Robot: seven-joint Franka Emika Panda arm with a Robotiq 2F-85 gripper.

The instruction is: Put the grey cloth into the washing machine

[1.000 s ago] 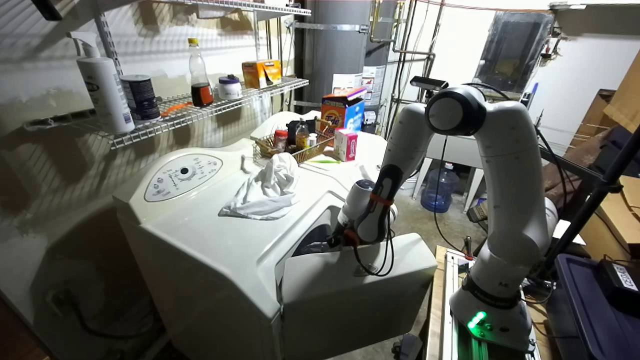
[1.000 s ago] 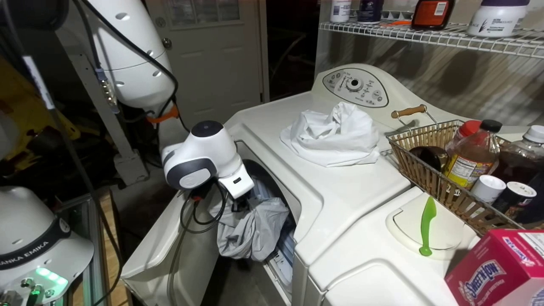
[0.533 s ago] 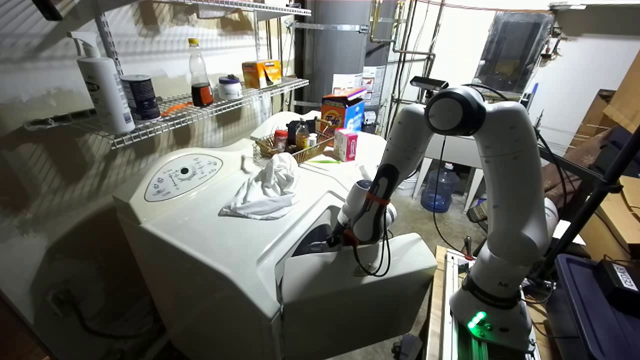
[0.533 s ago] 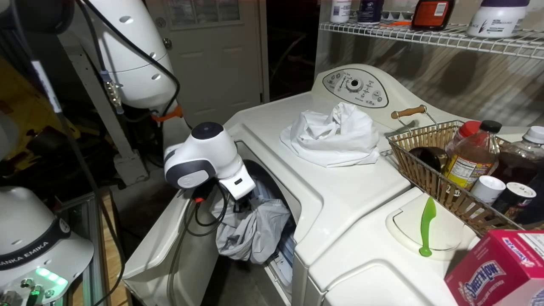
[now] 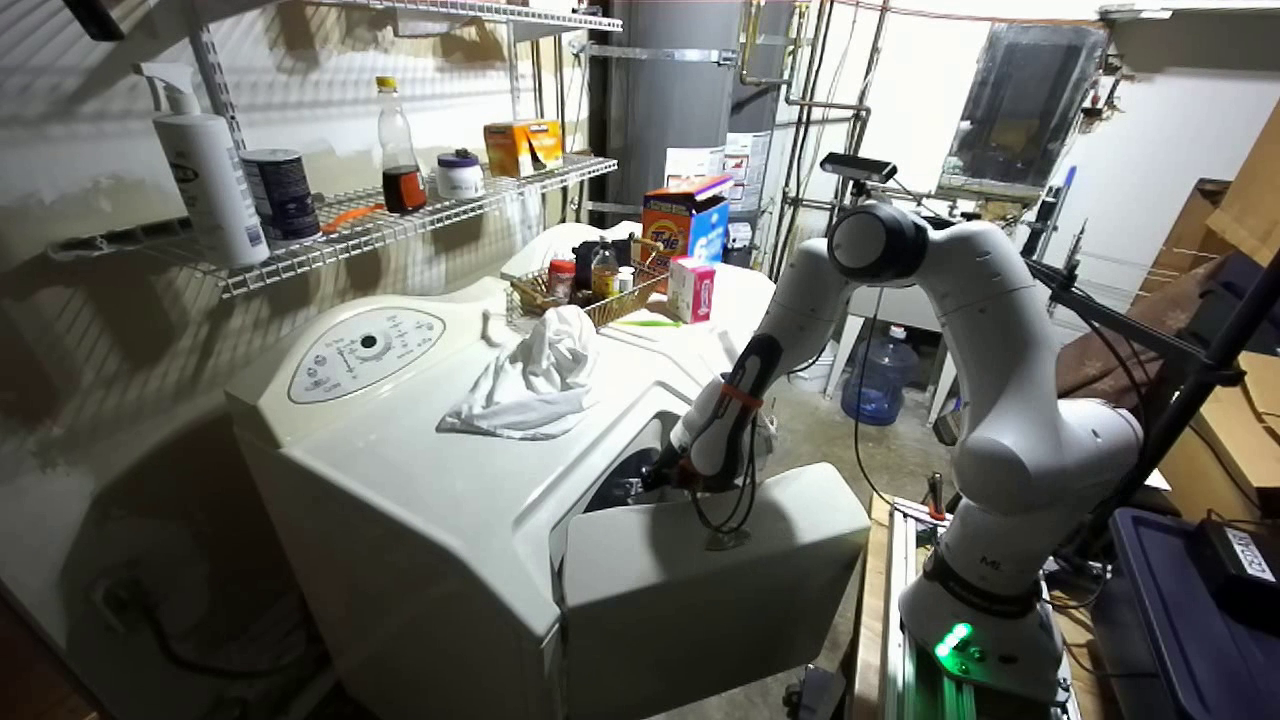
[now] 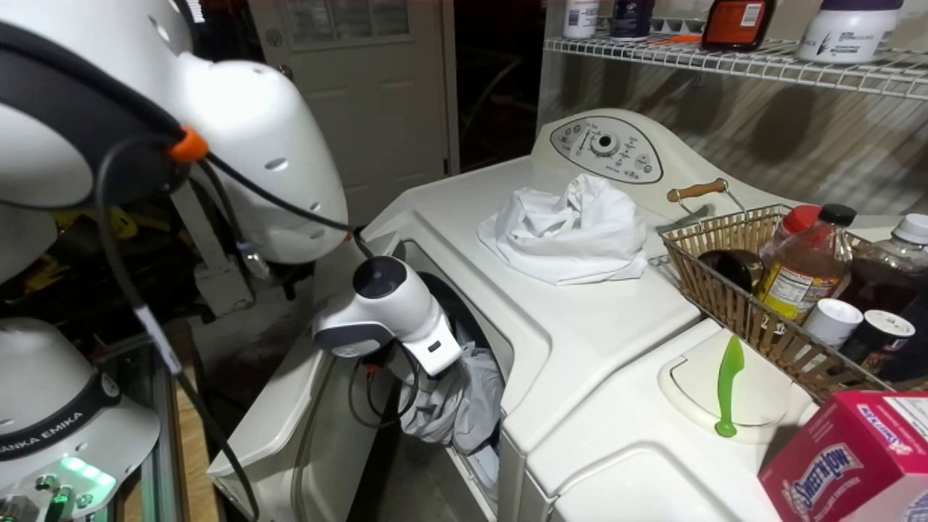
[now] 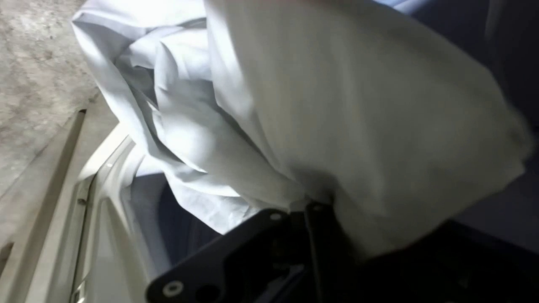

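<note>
The grey cloth hangs bunched at the round opening of the white washing machine. It fills much of the wrist view. My gripper is shut on a fold of it, and the cloth spreads to both sides of the fingertips. In an exterior view my gripper points into the machine's opening; the cloth is hard to make out there. In an exterior view the hand covers the fingers. Part of the cloth still hangs over the opening's lower lip.
The machine's door stands open under the arm; it also shows in an exterior view. A white cloth lies on the machine's top. A basket of bottles, a green scoop and a pink box stand beside it.
The arm has lowered and reached forward. My gripper and the grey cloth have moved further toward and into the machine's opening. The white cloth and door have hardly changed.
</note>
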